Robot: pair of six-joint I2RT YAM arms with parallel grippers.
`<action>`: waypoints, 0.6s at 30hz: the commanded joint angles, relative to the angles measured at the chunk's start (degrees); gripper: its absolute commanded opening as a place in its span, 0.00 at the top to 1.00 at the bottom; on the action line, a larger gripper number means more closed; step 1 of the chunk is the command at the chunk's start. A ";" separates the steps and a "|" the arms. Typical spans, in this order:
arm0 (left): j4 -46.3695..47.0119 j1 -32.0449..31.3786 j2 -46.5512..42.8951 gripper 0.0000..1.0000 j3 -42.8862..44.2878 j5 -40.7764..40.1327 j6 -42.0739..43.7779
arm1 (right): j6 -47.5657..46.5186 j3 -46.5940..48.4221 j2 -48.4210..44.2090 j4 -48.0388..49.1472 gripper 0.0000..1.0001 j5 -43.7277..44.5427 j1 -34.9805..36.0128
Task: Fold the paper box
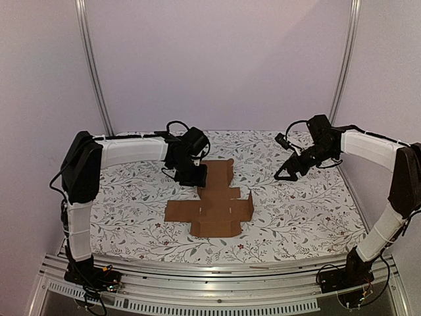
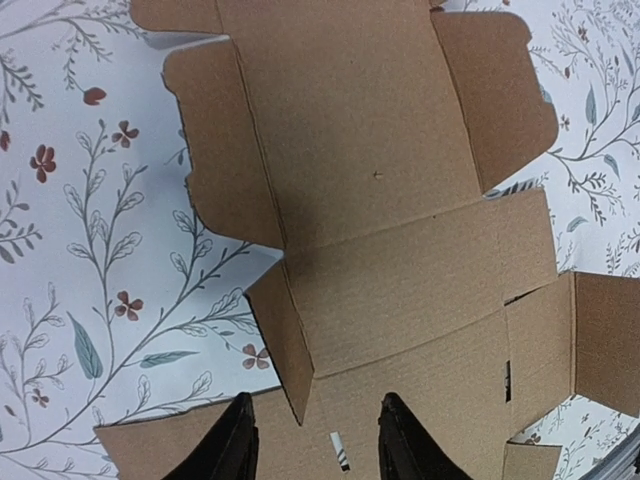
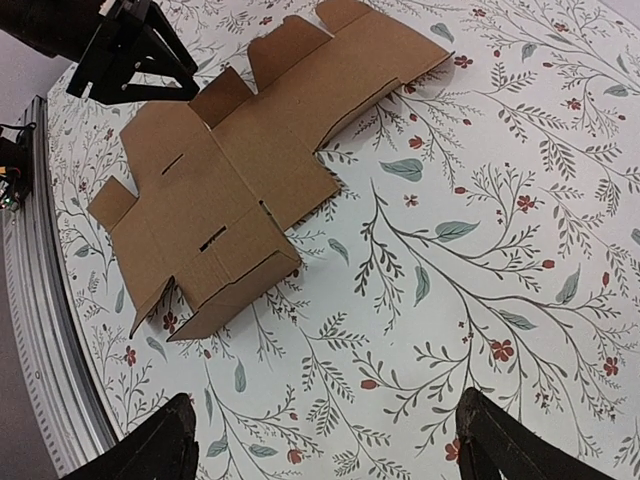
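The paper box (image 1: pixel 214 201) is a flat brown cardboard cut-out with flaps and tabs, lying unfolded on the floral tablecloth at the middle. My left gripper (image 1: pixel 195 179) hovers over its far left part, open and empty. In the left wrist view the box (image 2: pixel 380 200) fills the frame, and the left gripper (image 2: pixel 315 448) has its two black fingers spread over the cardboard. My right gripper (image 1: pixel 283 175) is open and empty, above the cloth to the right of the box. In the right wrist view the right gripper (image 3: pixel 325 450) is wide open, with the box (image 3: pixel 230 170) far ahead at upper left.
The floral tablecloth (image 1: pixel 302 210) covers the table. A metal rail (image 1: pixel 217 273) runs along the near edge, and it also shows in the right wrist view (image 3: pixel 40 330). Pale walls and two upright metal poles (image 1: pixel 95 66) close in the back. The left gripper (image 3: pixel 135 55) shows in the right wrist view.
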 commanded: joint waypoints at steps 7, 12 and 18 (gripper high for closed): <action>0.57 1.06 4.27 0.62 1.93 -1.06 -0.22 | -0.45 2.14 2.02 -2.05 0.11 -0.76 1.22; 1.33 1.08 4.46 0.76 1.64 0.25 -0.69 | 0.19 2.29 2.18 -2.16 0.11 -1.22 1.28; 3.64 0.70 2.02 1.00 -2.25 0.99 -2.45 | 0.57 2.84 3.23 -2.64 0.11 -1.01 2.06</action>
